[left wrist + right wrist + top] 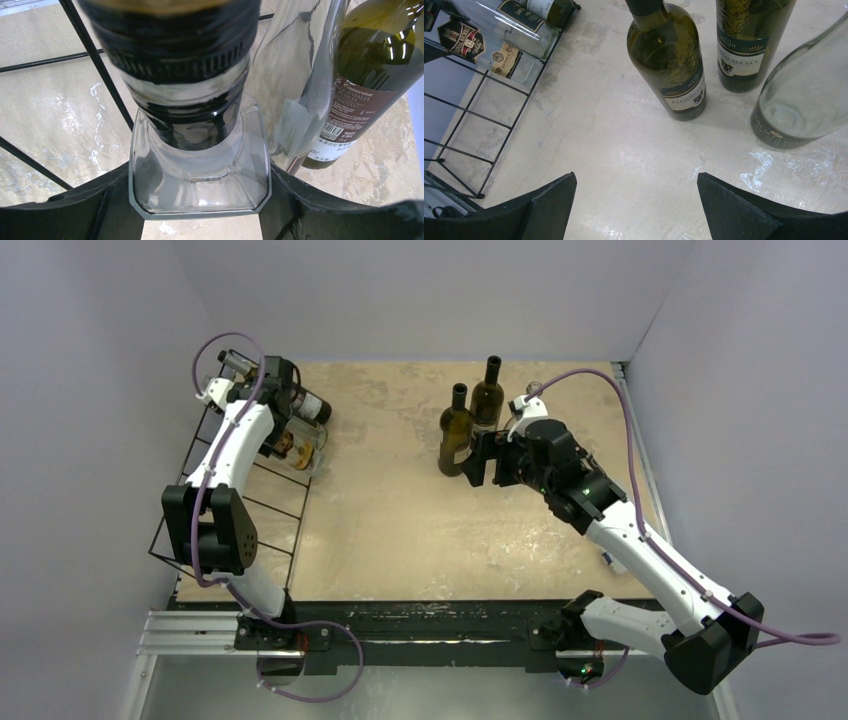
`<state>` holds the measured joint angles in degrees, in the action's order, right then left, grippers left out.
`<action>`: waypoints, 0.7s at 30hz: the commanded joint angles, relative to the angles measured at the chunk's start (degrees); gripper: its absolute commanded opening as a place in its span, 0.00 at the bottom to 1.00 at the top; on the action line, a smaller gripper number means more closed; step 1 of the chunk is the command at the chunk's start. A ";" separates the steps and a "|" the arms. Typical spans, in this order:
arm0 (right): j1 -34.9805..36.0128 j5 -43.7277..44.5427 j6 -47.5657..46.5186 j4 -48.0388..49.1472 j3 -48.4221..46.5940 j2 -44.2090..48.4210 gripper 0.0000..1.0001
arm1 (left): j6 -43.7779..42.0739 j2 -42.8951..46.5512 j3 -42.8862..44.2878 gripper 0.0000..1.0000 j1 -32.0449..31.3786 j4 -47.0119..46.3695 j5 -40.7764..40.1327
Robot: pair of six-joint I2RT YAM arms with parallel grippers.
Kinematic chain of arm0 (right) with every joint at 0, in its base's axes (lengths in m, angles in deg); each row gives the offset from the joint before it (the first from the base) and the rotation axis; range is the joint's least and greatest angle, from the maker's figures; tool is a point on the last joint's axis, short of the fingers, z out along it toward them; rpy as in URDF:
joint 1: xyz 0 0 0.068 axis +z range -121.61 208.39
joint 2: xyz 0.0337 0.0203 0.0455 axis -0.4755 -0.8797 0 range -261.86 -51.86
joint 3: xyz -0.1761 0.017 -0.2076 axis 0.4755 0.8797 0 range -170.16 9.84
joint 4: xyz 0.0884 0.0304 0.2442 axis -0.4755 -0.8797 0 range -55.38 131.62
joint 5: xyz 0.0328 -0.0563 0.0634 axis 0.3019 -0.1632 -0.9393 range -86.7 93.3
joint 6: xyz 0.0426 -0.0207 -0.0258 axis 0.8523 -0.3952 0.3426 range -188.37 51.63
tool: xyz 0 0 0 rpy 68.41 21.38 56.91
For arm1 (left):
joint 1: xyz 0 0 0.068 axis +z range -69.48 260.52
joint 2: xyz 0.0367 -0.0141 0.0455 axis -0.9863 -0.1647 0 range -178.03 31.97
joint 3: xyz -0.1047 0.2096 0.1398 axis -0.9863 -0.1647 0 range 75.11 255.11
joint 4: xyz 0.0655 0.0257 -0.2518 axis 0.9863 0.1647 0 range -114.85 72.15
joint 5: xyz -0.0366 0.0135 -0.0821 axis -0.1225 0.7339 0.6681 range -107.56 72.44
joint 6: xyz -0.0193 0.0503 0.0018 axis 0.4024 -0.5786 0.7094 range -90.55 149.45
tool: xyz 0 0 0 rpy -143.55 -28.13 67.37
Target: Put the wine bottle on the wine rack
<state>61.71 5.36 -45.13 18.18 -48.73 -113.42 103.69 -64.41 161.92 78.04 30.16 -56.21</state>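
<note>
The black wire wine rack stands at the left edge of the table. My left gripper is at its far end, shut on a clear square glass bottle with a black cap; the fingers press both its sides. Beside it on the rack lie a clear bottle and a green labelled wine bottle. My right gripper is open and empty next to two upright dark green wine bottles. In the right wrist view the gripper hovers over bare table.
The right wrist view shows the two green bottles, a third paler bottle at right, and the rack with bottles at upper left. Grey walls close the table on three sides.
</note>
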 commanded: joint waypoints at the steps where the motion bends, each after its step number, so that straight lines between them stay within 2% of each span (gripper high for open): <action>1: -0.13 0.79 -1.01 1.95 0.37 -0.23 0.95 | 2.61 1.45 1.63 0.00 1.26 -4.98 -2.00; 14: -0.16 0.67 -1.01 2.17 0.73 -0.30 0.95 | 2.99 0.89 -0.39 0.00 2.48 -5.29 0.24; 21: -0.15 0.53 -0.92 2.24 0.90 -0.23 0.95 | 4.19 0.71 -1.48 0.05 2.48 -4.78 -0.43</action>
<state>61.71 5.34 -45.26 18.60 -47.99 -113.70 105.22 -64.81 159.99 80.12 29.11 -54.22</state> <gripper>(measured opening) 0.951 0.666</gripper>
